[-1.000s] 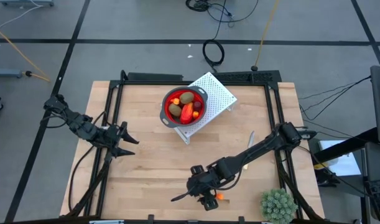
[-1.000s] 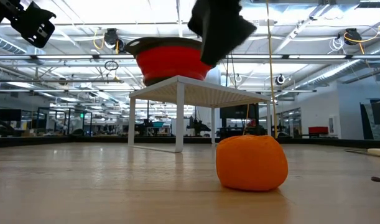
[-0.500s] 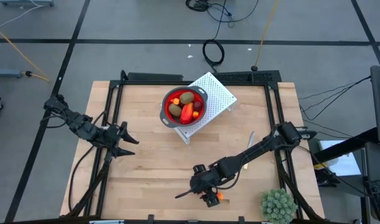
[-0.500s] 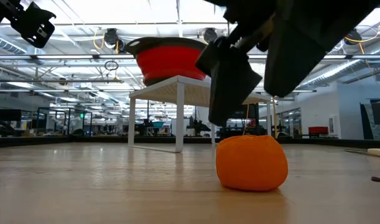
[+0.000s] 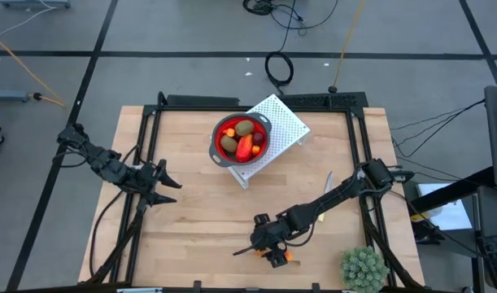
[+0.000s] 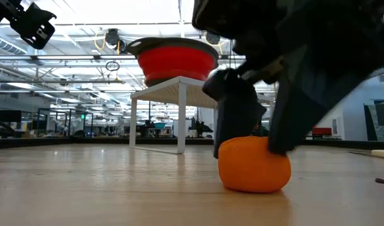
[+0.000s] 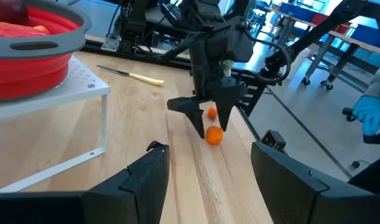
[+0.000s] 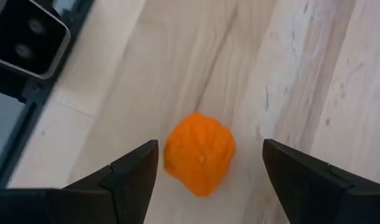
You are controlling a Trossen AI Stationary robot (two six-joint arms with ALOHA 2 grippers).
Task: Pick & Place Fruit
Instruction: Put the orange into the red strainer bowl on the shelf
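My right gripper (image 5: 274,253) hangs low in the high view's lower middle, jaws spread wide on either side of a small orange fruit (image 6: 253,164) on the table (image 5: 191,212), not gripping it. The red bowl (image 5: 241,138) at upper centre, on a white perforated stand (image 5: 285,122), holds olive-brown, red and orange fruit. My left gripper (image 5: 165,192) waits open at mid-left.
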